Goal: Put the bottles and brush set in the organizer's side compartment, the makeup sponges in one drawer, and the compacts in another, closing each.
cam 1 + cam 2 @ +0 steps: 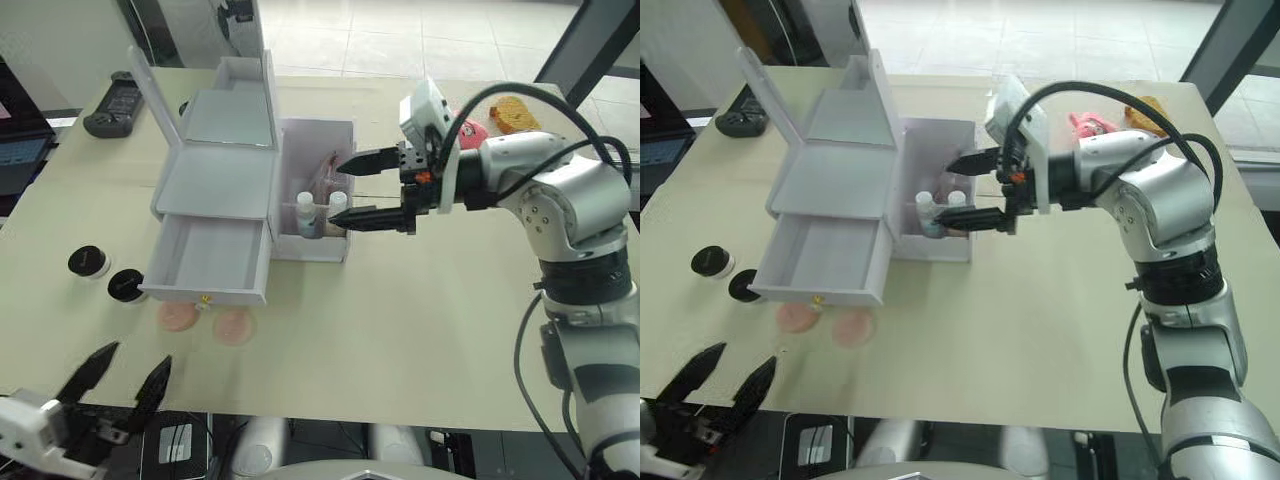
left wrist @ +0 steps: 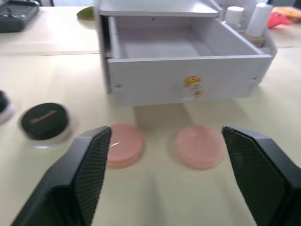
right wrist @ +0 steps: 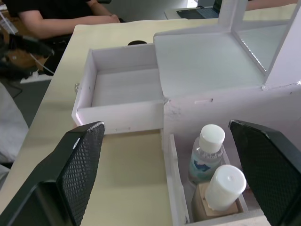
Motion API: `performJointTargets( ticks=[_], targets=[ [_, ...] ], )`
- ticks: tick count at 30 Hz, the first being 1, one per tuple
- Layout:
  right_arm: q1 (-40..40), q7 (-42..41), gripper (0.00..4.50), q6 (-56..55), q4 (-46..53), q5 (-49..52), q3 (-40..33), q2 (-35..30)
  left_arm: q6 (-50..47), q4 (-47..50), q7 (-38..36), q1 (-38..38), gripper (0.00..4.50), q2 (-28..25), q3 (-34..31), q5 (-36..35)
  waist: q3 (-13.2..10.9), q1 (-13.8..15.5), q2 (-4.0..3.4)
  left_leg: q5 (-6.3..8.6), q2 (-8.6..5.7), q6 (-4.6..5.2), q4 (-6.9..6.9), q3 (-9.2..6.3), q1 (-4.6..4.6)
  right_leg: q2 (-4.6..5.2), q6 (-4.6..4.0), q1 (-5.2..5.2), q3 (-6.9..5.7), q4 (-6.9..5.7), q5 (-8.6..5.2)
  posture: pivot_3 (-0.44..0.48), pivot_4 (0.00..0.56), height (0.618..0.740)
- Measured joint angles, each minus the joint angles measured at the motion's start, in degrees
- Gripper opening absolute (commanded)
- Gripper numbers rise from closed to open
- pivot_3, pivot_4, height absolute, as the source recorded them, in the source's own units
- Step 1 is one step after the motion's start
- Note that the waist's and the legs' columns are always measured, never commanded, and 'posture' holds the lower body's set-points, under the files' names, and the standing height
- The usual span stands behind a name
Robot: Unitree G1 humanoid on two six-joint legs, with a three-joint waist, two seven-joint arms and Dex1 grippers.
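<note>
The white organizer (image 1: 215, 185) stands with its lid up and its lower drawer (image 1: 212, 262) pulled out and empty. Its side compartment (image 1: 338, 135) holds two white-capped bottles (image 3: 207, 148) and the brush set (image 1: 328, 172). My right gripper (image 1: 344, 190) is open, its tips just over that compartment's edge above the bottles. Two pink makeup sponges (image 2: 123, 145) lie on the table in front of the drawer. Two black compacts (image 1: 88, 261) sit to the drawer's left. At the table's near left edge my left gripper (image 1: 138, 356) is open, short of the sponges and holding nothing.
A black handheld device (image 1: 115, 105) lies at the far left corner. Pink and orange items (image 1: 513, 112) sit at the far right behind my right arm. A person's arm (image 3: 56, 19) rests beyond the table's left side.
</note>
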State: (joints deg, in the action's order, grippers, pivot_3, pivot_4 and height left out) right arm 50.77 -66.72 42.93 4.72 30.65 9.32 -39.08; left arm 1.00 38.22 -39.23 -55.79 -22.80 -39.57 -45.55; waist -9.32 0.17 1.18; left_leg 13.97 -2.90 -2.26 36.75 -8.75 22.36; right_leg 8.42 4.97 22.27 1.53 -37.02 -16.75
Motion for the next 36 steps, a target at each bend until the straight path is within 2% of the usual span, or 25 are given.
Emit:
performJointTargets(
  ticks=[4,9,12,18,21,25,28,31,36],
  targets=[
    [-4.2,-2.5,4.5,-7.5,-6.6,-1.6,-3.9,-3.2,-3.6,-8.8,-4.3,5.4,4.49,-10.1,-9.3,-6.6,0.0,-0.2,0.07,0.0,-0.01,0.0,0.01,0.0,-0.05,-0.01,0.0,-0.06,-0.03,-0.04,0.0,0.0,0.15,0.74],
    [-13.2,-0.3,4.5,-11.4,-16.0,-5.9,-9.3,-8.9,-9.7,-25.6,-9.8,10.4,4.49,-21.2,-18.1,-8.0,-0.1,-1.1,0.08,0.0,0.0,0.0,-0.06,-0.01,-0.06,-0.03,0.0,0.0,-0.02,-0.05,0.0,0.0,0.15,0.74],
    [-17.8,0.2,4.5,-17.6,-21.3,-7.7,-13.0,-10.8,-10.1,-35.0,-12.5,15.6,4.49,-25.9,-19.5,-5.7,-0.1,-1.8,-0.07,0.0,0.02,0.01,-0.07,0.01,-0.09,-0.05,0.0,0.0,-0.02,-0.1,0.0,0.0,0.15,0.74],
    [-20.2,0.5,4.5,-29.7,-34.1,-10.4,-19.4,-14.6,-8.9,-53.3,-19.2,26.5,4.49,-33.3,-18.9,0.8,-0.2,-3.4,-0.14,-0.01,0.09,0.01,-0.28,0.06,-0.26,-0.09,0.0,-0.02,0.02,-0.13,0.0,0.0,0.15,0.74],
    [-21.4,0.0,4.5,-31.3,-34.8,-10.3,-20.3,-14.6,-8.1,-59.3,-21.8,30.3,4.49,-34.3,-18.1,3.2,-0.2,-4.3,-0.2,-0.01,0.14,0.01,-0.4,0.09,-0.31,-0.12,-0.01,0.0,0.06,-0.13,0.0,0.0,0.15,0.74],
    [-22.2,-0.7,4.5,-30.0,-33.8,-9.0,-21.6,-14.5,-7.3,-59.4,-23.2,31.6,4.49,-33.0,-17.6,5.2,-0.2,-4.4,-0.21,-0.01,0.19,0.0,-0.44,0.19,-0.35,-0.13,-0.01,0.03,0.16,-0.13,0.0,0.0,0.15,0.74],
    [-20.5,-1.3,4.5,-23.0,-28.0,-5.0,-21.9,-13.9,-7.7,-56.7,-24.4,31.2,4.49,-30.8,-17.4,5.5,-0.2,-4.3,-0.25,-0.01,0.25,0.0,-0.44,0.25,-0.35,-0.17,-0.01,0.06,0.21,-0.15,0.0,0.0,0.15,0.74],
    [-18.9,-5.6,4.5,-10.6,-15.3,3.5,-20.5,-14.8,-10.9,-49.1,-26.9,27.1,4.49,-28.9,-16.7,5.0,-0.2,-4.1,-0.28,-0.01,0.28,0.0,-0.43,0.27,-0.31,-0.17,-0.01,0.07,0.24,-0.11,0.0,0.0,0.15,0.74],
    [-14.6,-14.2,4.5,4.9,-2.9,14.9,-18.0,-20.6,-15.0,-38.7,-29.9,19.6,4.49,-25.9,-16.4,5.1,-0.2,-3.3,-0.27,0.0,0.28,0.0,-0.39,0.32,-0.28,-0.16,-0.01,0.05,0.24,-0.03,0.0,0.0,0.15,0.74]
  ],
)
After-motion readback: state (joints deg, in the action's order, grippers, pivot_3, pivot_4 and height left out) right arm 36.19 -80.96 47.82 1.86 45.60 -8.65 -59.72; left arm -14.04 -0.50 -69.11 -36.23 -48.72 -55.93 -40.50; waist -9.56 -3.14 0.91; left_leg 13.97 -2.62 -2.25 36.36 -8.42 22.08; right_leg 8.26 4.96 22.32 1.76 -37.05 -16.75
